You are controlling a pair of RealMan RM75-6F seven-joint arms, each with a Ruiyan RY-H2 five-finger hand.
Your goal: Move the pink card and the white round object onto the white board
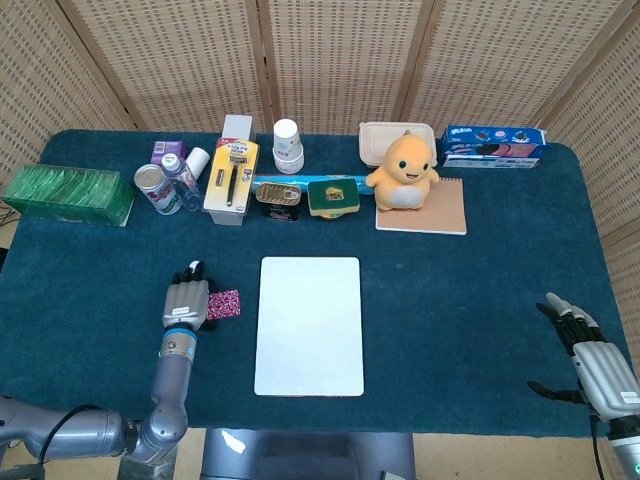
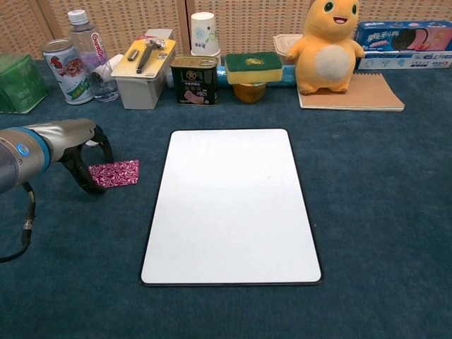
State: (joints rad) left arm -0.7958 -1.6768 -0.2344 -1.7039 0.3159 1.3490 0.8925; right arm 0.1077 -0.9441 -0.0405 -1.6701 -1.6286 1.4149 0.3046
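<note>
The pink patterned card (image 1: 223,303) (image 2: 113,173) lies flat on the blue cloth, just left of the white board (image 1: 309,325) (image 2: 229,201). My left hand (image 1: 187,300) (image 2: 70,145) arches over the cloth beside the card's left edge, its dark fingertips (image 2: 90,185) down at that edge and nothing plainly held. A small white patch (image 2: 92,143) shows under the hand; I cannot tell whether it is the white round object. My right hand (image 1: 598,368) hovers open at the table's near right corner, far from the board. The board is bare.
Along the back stand a green box (image 1: 68,195), a can (image 1: 152,187), a bottle (image 2: 88,53), a razor box (image 1: 231,178), a paper cup (image 1: 288,145), a tin (image 1: 279,196), a sponge (image 1: 333,196), a yellow plush (image 1: 403,170) on a notebook (image 1: 432,212), and a cookie box (image 1: 492,145).
</note>
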